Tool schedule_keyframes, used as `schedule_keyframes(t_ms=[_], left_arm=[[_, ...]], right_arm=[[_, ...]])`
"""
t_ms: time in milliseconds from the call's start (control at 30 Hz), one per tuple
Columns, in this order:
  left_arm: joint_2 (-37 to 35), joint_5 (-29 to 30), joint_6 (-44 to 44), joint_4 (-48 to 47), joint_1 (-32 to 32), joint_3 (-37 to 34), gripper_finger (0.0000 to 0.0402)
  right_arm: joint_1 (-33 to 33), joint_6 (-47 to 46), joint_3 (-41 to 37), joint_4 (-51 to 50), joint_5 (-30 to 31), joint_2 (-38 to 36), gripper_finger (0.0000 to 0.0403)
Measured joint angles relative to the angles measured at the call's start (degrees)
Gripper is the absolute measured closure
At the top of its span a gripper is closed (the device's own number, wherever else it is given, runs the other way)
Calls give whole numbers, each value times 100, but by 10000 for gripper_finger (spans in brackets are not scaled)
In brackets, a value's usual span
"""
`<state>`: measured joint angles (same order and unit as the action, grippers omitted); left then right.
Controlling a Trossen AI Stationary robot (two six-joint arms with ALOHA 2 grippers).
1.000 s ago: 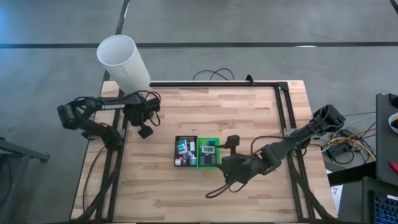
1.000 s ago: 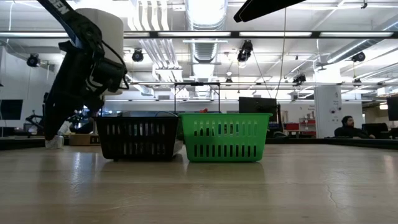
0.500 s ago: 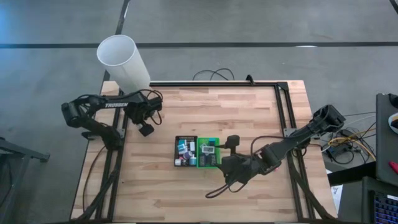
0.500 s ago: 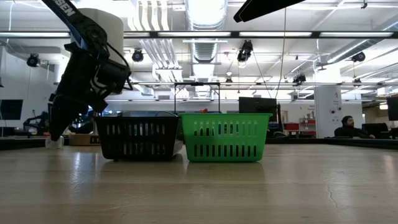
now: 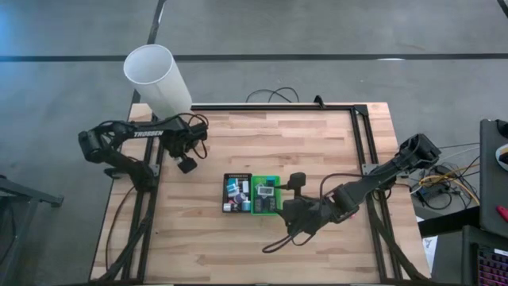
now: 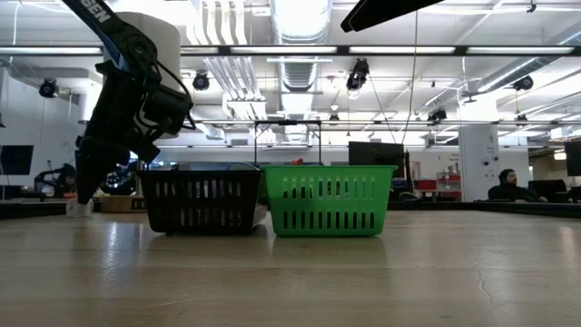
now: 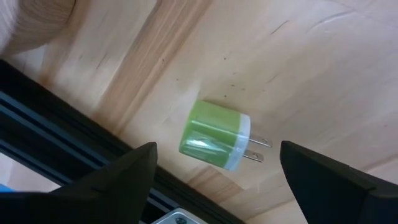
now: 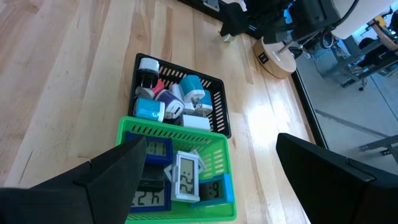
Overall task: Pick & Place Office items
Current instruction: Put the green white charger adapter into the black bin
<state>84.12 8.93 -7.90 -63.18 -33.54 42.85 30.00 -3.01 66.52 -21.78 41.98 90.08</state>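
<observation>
A: Trays? B: Black tray [image 5: 233, 195] left, green tray [image 5: 267, 195] right, touching, mid-table [image 5: 262, 143]. A: Contents? B: Office items [image 8: 166, 98] in the black tray. A: Elsewhere? B: Plug adapter [image 7: 216, 135] near the table's left edge, lamp [image 5: 157, 78] at the far-left corner.

A green cylindrical plug adapter with a white end cap and two metal prongs [image 7: 214, 144] lies on its side on the wooden tabletop, at the centre of the left wrist frame, prongs pointing toward the frame's right edge, close beside a dark rail

In the right wrist frame, upper centre, a heap of small plastic plug adapters [image 8: 171, 94] fills a black mesh basket [image 8: 219, 106]: a white and black one at the upper left, teal ones, a purple one, white blocks and a bit of red, piled at mixed angles

Below it, small digital clocks [image 8: 185, 171] in white, blue and black lie in a green mesh basket [image 8: 186, 131], the white one tilted on top
</observation>
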Motion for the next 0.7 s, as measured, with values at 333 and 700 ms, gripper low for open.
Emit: schedule_keyframes(t_ms=[333, 700], left_arm=[[0, -59, 173, 54, 0, 0, 58], [103, -188, 323, 90, -4, -2, 58]], right_arm=[[-2, 2, 0, 2, 0, 0, 44], [-2, 2, 0, 2, 0, 0, 44]])
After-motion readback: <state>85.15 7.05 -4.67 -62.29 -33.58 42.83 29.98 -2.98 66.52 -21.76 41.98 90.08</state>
